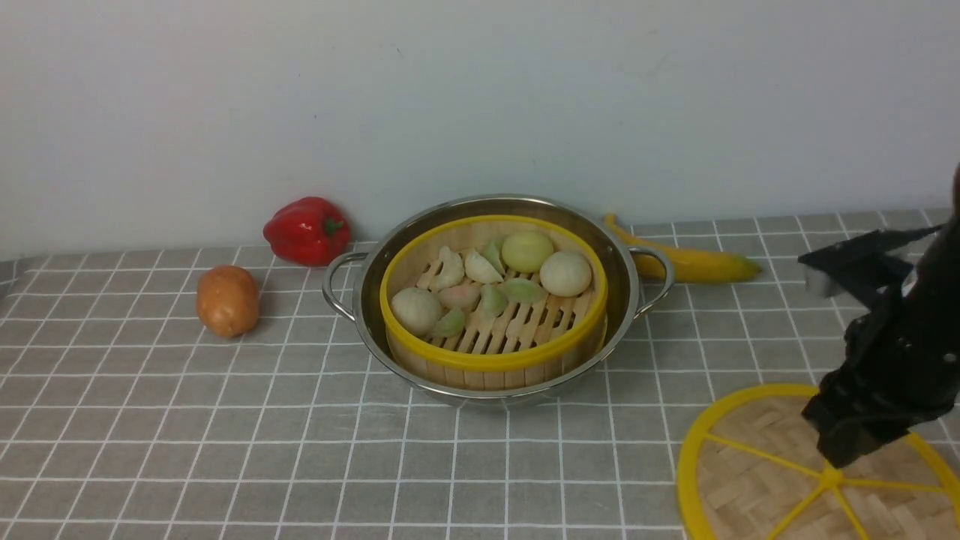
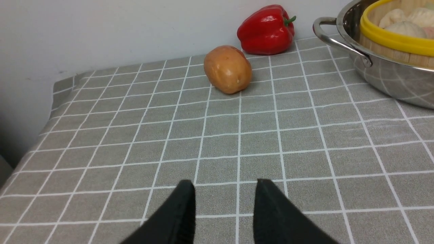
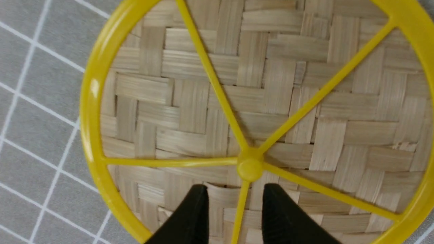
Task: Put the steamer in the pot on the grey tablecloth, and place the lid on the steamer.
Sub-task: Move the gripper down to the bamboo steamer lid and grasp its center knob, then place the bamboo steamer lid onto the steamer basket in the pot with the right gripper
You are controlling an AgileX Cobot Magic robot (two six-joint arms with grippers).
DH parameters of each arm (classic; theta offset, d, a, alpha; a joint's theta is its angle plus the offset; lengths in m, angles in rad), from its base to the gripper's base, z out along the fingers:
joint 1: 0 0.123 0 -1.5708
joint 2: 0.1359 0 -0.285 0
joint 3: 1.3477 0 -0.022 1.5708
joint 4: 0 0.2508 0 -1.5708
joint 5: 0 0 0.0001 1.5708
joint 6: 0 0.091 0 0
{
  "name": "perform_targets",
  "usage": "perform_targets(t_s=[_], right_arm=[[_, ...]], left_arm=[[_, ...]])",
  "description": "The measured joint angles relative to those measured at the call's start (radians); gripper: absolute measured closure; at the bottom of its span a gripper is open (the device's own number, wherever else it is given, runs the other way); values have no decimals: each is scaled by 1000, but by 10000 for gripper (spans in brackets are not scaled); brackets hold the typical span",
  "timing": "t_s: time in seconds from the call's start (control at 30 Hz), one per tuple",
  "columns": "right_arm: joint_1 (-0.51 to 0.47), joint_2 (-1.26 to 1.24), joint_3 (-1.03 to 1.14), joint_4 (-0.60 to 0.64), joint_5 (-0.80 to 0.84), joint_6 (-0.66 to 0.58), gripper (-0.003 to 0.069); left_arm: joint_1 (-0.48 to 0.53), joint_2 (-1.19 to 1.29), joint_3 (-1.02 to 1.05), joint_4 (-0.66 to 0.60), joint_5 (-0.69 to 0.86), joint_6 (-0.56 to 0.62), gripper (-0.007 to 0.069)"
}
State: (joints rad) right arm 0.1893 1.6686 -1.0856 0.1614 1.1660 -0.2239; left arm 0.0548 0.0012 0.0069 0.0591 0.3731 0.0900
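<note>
The grey checked tablecloth [image 1: 225,435] covers the worktop. On it, in the middle and toward the back edge, stands the steel pot [image 1: 619,279]. The steamer [image 1: 491,361] sits inside the pot, upright, its yellow rim rising a little above the pot's rim. Pale buns and dumplings [image 1: 525,251] lie on its slatted floor, and it is uncovered.

The lid [image 1: 757,465] lies flat on the cloth at the front right corner of the worktop, well apart from the pot and partly cut off by the picture's edge. The right arm [image 1: 892,375] reaches down over it. In the right wrist view the right jaws stand released, one on each side of a thin yellow spoke [image 3: 241,206] just beside the central hub [image 3: 250,168]. A gap shows between the spoke and each tip, so nothing is grasped. Whether the tips touch the weave I cannot tell.

The left arm is outside the front view. Its wrist view shows the left jaws released too, with only bare cloth between them, on the left side of the worktop.

A potato [image 1: 227,300] lies to the left of the pot. A red pepper [image 1: 306,230] rests at the back edge against the wall [image 1: 450,97], between potato and pot. A banana [image 1: 694,262] lies at the back edge just behind the pot's right handle [image 1: 654,279].
</note>
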Motion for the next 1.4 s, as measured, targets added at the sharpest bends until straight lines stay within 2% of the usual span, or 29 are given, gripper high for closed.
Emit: perform_targets(t_s=[0.3, 0.63, 0.73, 0.83, 1.07, 1.4], right_arm=[[0, 91, -2, -8, -53, 22, 417], [0, 117, -2, -10, -35, 29, 418], [0, 117, -2, -10, -13, 30, 444], [0, 117, -2, -10, -9, 32, 515], [0, 117, -5, -11, -14, 31, 515], [0, 59, -197, -37, 14, 32, 515]], left_arm=[[0, 0, 0, 0, 0, 0, 382], [0, 0, 0, 0, 0, 0, 382], [0, 0, 0, 0, 0, 0, 382], [0, 0, 0, 0, 0, 0, 382], [0, 0, 0, 0, 0, 0, 382], [0, 0, 0, 0, 0, 0, 382]])
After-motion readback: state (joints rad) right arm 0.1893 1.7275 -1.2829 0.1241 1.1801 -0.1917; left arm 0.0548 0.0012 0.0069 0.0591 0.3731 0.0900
